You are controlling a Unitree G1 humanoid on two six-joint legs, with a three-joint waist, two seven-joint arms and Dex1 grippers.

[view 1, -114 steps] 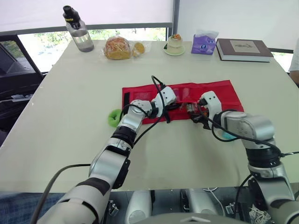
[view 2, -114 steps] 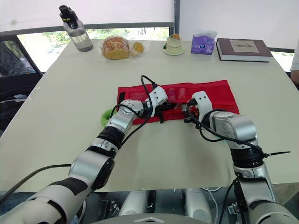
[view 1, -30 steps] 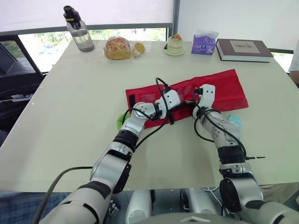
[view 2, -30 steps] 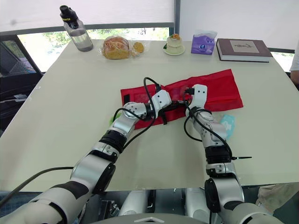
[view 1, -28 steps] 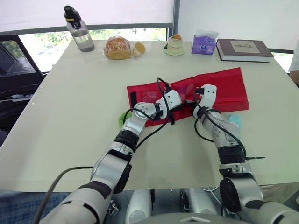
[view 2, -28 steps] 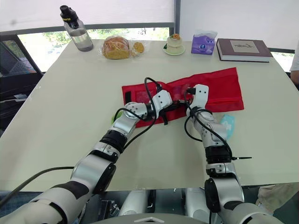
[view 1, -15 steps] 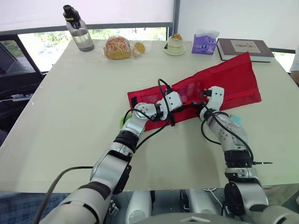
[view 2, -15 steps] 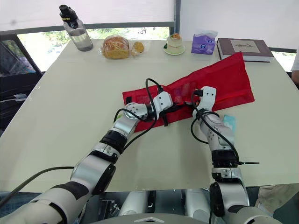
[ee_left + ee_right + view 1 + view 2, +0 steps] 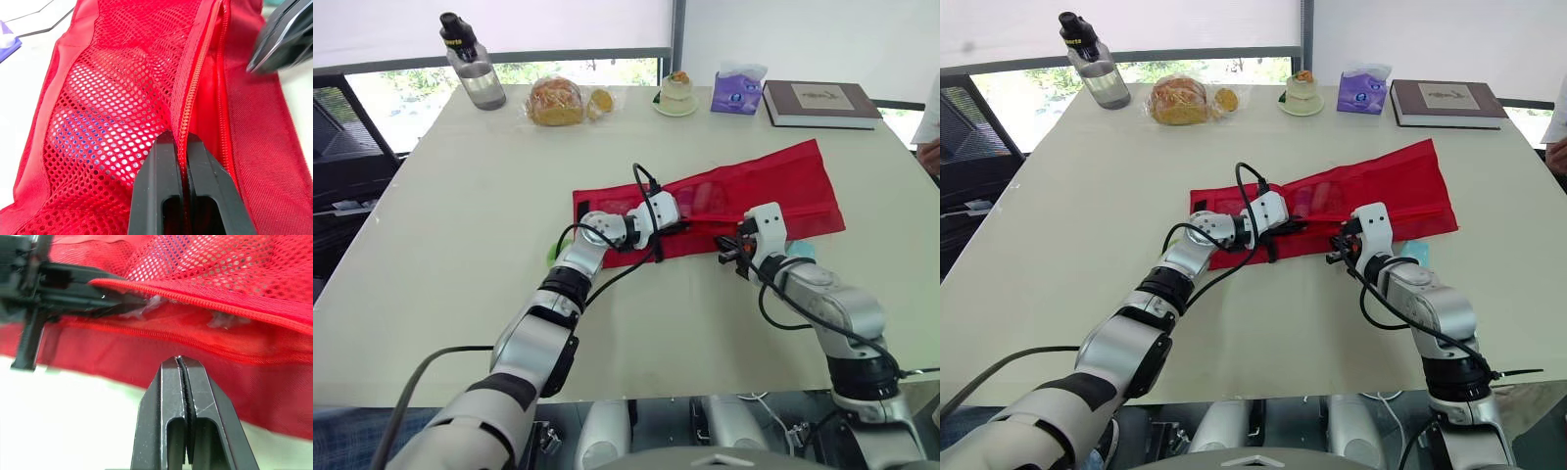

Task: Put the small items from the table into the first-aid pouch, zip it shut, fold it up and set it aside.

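A red first-aid pouch [image 9: 773, 186] lies open and flat across the middle of the table. My left gripper [image 9: 180, 134] is shut on the zipper edge [image 9: 195, 73] of its mesh pocket [image 9: 112, 98], through which pale and blue items show. My right gripper [image 9: 180, 360] is shut at the pouch's near edge, just right of the left gripper [image 9: 683, 226], with nothing visible between its fingers. A small green item [image 9: 552, 257] peeks out behind my left forearm. Right of my right gripper [image 9: 728, 255], a light blue packet [image 9: 800, 251] lies on the table.
Along the far edge stand a water bottle [image 9: 470, 64], bagged bread [image 9: 558, 101], a dessert cup on a saucer [image 9: 677, 95], a purple tissue pack [image 9: 736, 90] and a book [image 9: 822, 103]. A person's hand [image 9: 930, 147] shows at the right edge. A black chair [image 9: 337, 147] is at the left.
The pouch's right end, raised half a second ago, now lies flat. My right gripper has hardly moved. My left gripper keeps its hold on the zipper edge.
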